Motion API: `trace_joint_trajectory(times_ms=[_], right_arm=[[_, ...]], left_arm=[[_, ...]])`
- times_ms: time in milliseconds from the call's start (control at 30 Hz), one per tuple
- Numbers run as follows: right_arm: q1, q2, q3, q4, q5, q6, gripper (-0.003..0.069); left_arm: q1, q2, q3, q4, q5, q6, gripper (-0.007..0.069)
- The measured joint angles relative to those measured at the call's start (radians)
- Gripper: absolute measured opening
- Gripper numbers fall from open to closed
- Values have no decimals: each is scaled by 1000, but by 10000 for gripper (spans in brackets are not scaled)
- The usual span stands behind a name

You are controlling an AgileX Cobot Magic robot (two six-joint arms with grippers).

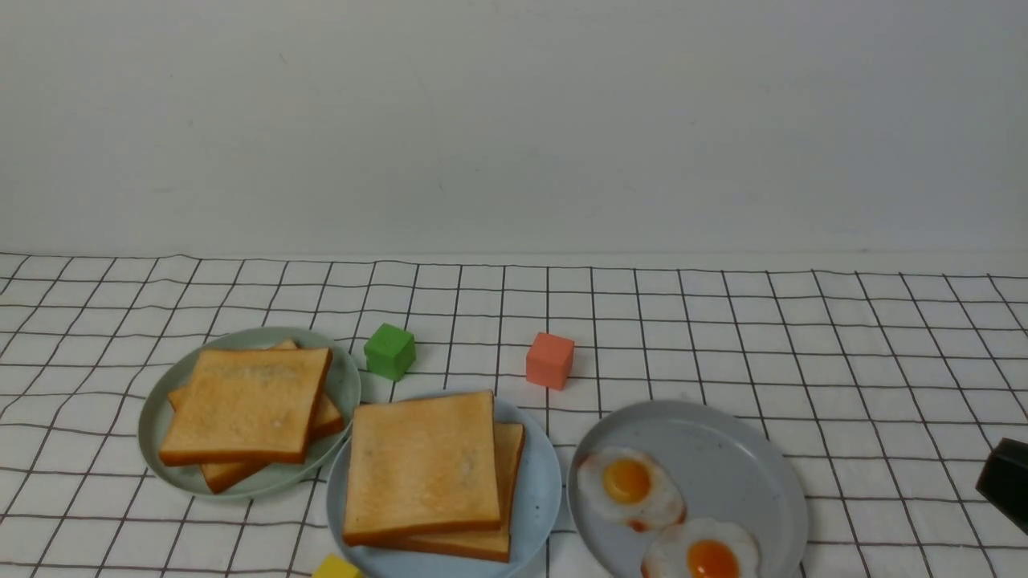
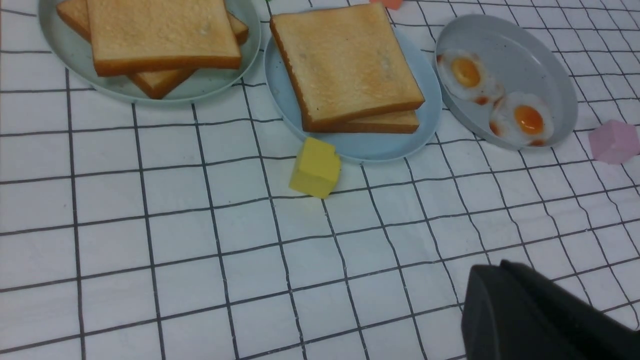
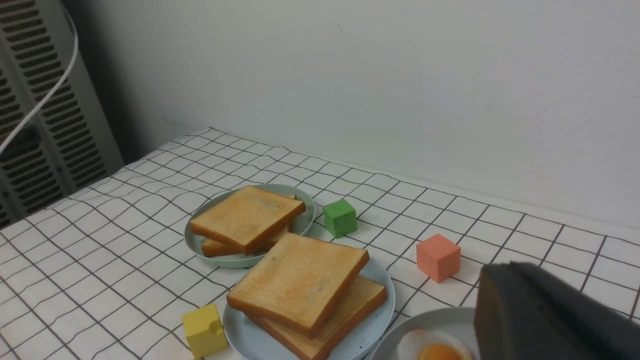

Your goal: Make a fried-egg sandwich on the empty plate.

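Observation:
The light blue plate (image 1: 538, 498) sits at the near middle and bears two stacked golden toast slices, the upper (image 1: 422, 461) skewed over the lower (image 1: 510, 457). No egg shows between them. Two white fried eggs with orange yolks (image 1: 628, 486) (image 1: 707, 555) lie on the grey speckled plate (image 1: 723, 457) to its right. My right gripper (image 1: 1004, 480) is at the right edge beside the grey plate, its jaws together and empty; it also shows in the right wrist view (image 3: 505, 272). My left gripper (image 2: 492, 272) hovers over bare cloth nearer than the plates, jaws together and empty.
A pale green plate (image 1: 341, 385) at left holds two more toast slices (image 1: 245, 405). A green cube (image 1: 390, 351) and a salmon cube (image 1: 550, 360) stand behind the plates. A yellow cube (image 1: 336, 567) touches the blue plate's near rim. A pink cube (image 2: 614, 141) lies by the grey plate.

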Motion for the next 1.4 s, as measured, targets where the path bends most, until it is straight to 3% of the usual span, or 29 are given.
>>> trace_joint_trajectory(times_ms=[367,567,667,800,1000,1200,1400], right_arm=[[0,0,0,0,0,-6,6],[0,0,0,0,1,-6,10],[0,0,0,0,1,-6,14],[0,0,0,0,1,-6,16],[0,0,0,0,1,-6,22],[0,0,0,0,2,-6,29],[0,0,0,0,12,-6,39]], left_arm=[[0,3,2,77,-129,0,-13],[0,4,112,97,-406,0,-13],[1,-40,236,187,-565,-30,-12],[1,-117,372,308,-658,-138,-10],[1,-228,557,425,-725,-280,-3],[6,-265,712,459,-757,-288,-1],[12,-265,718,461,-756,-280,4]])
